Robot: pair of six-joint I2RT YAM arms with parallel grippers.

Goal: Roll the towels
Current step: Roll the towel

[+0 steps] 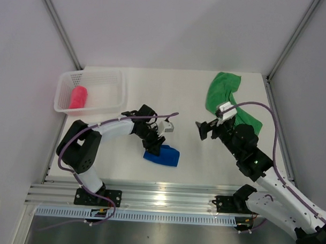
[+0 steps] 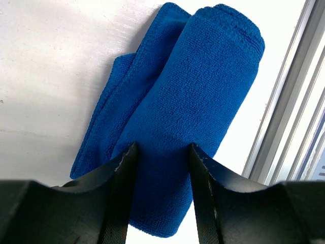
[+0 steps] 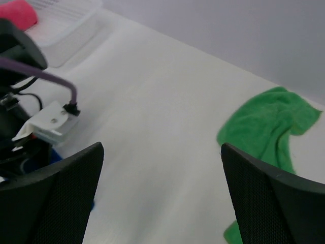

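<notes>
From overhead, I see the blue towel (image 1: 164,156) lying on the bench (image 1: 180,96) close to its near edge, a little left of the middle. It is rolled into a short, thick bundle, with a looser fold of cloth showing along one side. My left gripper (image 1: 153,147) sits right on its left end. Through the left wrist camera, the two black fingers (image 2: 122,178) stand about half open with the roll filling the gap between them. Both press against the fabric, so I read that as a grip on the blue towel. The roll looks to be resting on the bench surface, and the metal rail (image 2: 284,127) at the near edge runs just beside it.

My right gripper (image 1: 204,129) hangs over the middle of the bench, to the right of the blue towel and apart from it, pointing towards the left arm (image 1: 112,128). Its jaws are spread as wide as they go and hold nothing; the right wrist camera shows only bare bench in the gap.

The green towel (image 1: 224,94) lies unrolled and rumpled at the far right corner, partly behind the right arm (image 1: 247,152). The pink towel (image 1: 78,97) is rolled up and sits in the left part of the white basket (image 1: 113,101), which stands at the far left corner.
</notes>
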